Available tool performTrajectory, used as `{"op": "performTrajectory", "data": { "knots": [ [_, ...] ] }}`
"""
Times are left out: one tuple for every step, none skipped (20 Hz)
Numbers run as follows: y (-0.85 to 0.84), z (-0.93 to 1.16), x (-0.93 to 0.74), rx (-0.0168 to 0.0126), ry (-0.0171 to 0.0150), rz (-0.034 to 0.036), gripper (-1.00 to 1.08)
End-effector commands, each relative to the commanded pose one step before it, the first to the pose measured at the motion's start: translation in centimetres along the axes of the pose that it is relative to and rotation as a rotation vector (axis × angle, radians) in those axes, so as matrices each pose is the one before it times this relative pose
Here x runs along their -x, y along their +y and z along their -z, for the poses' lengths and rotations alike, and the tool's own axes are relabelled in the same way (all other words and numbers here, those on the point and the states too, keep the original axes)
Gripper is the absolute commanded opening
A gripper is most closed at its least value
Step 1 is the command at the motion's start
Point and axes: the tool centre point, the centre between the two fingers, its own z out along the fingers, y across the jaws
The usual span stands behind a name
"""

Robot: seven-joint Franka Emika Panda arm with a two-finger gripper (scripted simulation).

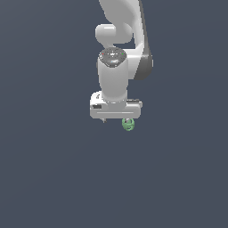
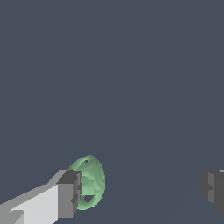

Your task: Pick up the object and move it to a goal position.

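Observation:
The object (image 1: 128, 124) is a tiny bright green knobbly lump with darker hollows, lying on the dark grey floor just below the white gripper hand in the exterior view. My gripper (image 1: 116, 118) hangs straight down over it, its fingers mostly hidden under the hand. In the wrist view the gripper (image 2: 142, 192) is open wide and empty. The object (image 2: 91, 181) sits right by one dark finger pad (image 2: 69, 194), partly hidden behind it and far from the other finger (image 2: 213, 190). I cannot tell whether it touches the pad.
The plain dark grey floor (image 1: 53, 178) fills both views. The white arm (image 1: 120, 26) reaches in from the top of the exterior view. No other objects or goal marker show.

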Motion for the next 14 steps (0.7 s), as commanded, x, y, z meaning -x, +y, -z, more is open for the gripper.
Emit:
{"op": "performTrajectory", "data": {
  "knots": [
    [0.0,0.023,-0.017,-0.00141,-0.0004,-0.00158,1.0],
    [-0.049,-0.061,0.042,0.001,0.00032,0.0029,1.0],
    [-0.078,-0.11,0.07,0.00097,0.0002,0.00431,1.0],
    [-0.11,-0.156,0.099,0.001,0.00011,0.00577,1.0],
    [-0.142,-0.202,0.127,0.00107,0.00004,0.00726,1.0],
    [-0.172,-0.245,0.155,0.00117,0.0,0.00874,1.0],
    [-0.201,-0.283,0.182,0.00134,0.00001,0.01018,1.0],
    [-0.233,-0.318,0.208,0.00161,0.00006,0.01175,1.0],
    [-0.265,-0.354,0.236,0.00191,0.00014,0.01338,1.0],
    [-0.298,-0.389,0.264,0.0021,0.00017,0.01497,1.0],
    [-0.335,-0.427,0.294,0.00217,0.00016,0.01657,1.0],
    [-0.374,-0.463,0.325,0.00225,0.00016,0.01822,1.0],
    [-0.413,-0.496,0.356,0.00235,0.00019,0.01992,1.0],
    [-0.455,-0.527,0.387,0.00242,0.00022,0.02166,1.0]
  ]
}}
